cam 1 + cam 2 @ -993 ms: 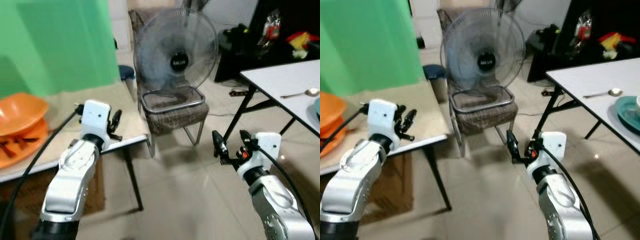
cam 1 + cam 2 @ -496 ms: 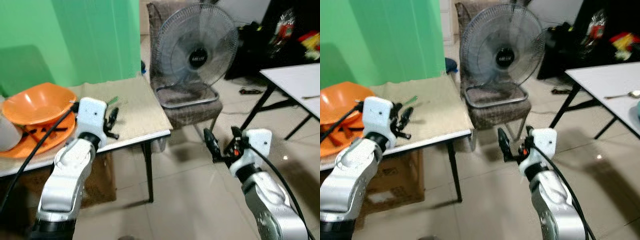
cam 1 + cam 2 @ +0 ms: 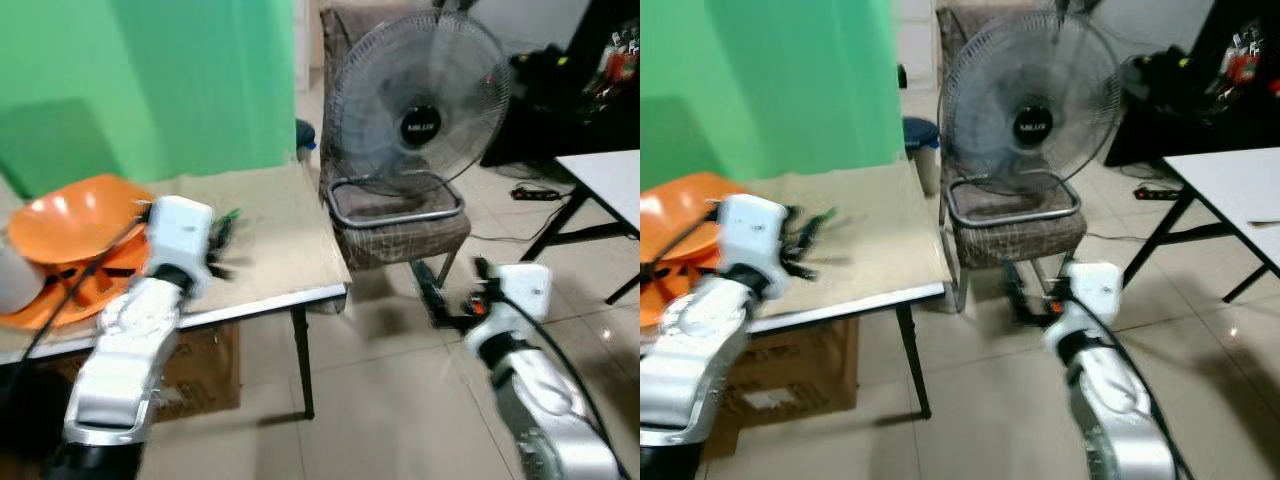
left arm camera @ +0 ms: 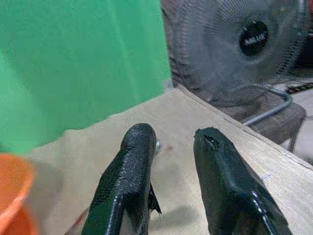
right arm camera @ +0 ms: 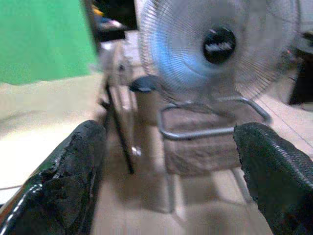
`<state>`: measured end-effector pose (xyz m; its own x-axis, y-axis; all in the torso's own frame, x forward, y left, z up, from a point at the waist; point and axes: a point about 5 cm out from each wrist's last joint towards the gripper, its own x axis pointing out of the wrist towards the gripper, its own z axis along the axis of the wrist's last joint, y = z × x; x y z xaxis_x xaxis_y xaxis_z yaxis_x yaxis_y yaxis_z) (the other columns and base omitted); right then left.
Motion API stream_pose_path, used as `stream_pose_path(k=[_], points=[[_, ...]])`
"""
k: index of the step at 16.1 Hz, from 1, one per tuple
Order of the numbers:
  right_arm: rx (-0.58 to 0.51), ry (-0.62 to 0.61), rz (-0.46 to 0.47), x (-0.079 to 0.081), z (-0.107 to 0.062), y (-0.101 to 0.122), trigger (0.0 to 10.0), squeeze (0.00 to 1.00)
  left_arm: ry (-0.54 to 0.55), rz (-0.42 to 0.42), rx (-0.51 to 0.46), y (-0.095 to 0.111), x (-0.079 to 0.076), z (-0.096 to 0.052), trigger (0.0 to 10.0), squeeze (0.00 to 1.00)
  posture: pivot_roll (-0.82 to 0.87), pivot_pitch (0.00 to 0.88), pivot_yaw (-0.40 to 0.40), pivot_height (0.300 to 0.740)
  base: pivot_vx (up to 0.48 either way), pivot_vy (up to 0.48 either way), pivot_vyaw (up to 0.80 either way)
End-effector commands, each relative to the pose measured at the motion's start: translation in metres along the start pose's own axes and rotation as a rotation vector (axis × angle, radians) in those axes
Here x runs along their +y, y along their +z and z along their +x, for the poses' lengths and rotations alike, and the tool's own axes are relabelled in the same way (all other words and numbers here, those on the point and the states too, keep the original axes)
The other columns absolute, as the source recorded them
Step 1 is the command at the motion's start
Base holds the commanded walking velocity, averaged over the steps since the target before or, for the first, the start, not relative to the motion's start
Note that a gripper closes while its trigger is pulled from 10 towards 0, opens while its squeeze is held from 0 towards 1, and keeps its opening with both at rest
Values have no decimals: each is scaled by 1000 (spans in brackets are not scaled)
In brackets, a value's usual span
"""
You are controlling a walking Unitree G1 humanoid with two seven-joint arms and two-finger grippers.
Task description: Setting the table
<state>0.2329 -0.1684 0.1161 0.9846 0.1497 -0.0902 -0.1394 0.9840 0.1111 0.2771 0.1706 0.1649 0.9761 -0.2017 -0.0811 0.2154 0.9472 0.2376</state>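
An orange bowl [image 3: 65, 215] rests on an orange plate [image 3: 45, 300] at the left end of a cloth-covered table [image 3: 275, 250]. My left gripper [image 3: 220, 240] hovers over that cloth just right of the bowl, open with nothing between its fingers [image 4: 134, 161]. Just past its tips a small green-handled item [image 3: 823, 213] lies on the cloth. My right gripper [image 3: 455, 285] hangs over the tiled floor in front of the chair, wide open and holding nothing; the right wrist view shows its pads [image 5: 78, 166] far apart. A white table [image 3: 1230, 180] stands at the far right with a thin utensil [image 3: 1262, 222] on it.
A standing fan [image 3: 420, 105] and a metal-framed chair [image 3: 395, 215] stand between the two tables. A cardboard box [image 3: 195, 360] sits under the cloth table. A green wall [image 3: 150, 80] backs the left side. Dark clutter [image 3: 600, 90] fills the far right. The views are blurred.
The whole picture has slid right, so the camera has turned left: the cloth table and orange dishes are more central, the white table nearer the edge. Both arms have moved along with the camera, at about the same height.
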Motion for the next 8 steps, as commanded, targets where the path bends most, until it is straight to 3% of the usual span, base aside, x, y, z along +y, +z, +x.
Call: stream_pose_path(k=[1,8], points=[[-8,12,-7,3,3,2,10000,0,22,17,9,-1,6,-2,10000,0,84,0,1,740,337,0,0],[-13,85,2,4,4,6,10000,0,37,37,3,3,14,0,10000,0,95,0,-12,740,322,0,0]])
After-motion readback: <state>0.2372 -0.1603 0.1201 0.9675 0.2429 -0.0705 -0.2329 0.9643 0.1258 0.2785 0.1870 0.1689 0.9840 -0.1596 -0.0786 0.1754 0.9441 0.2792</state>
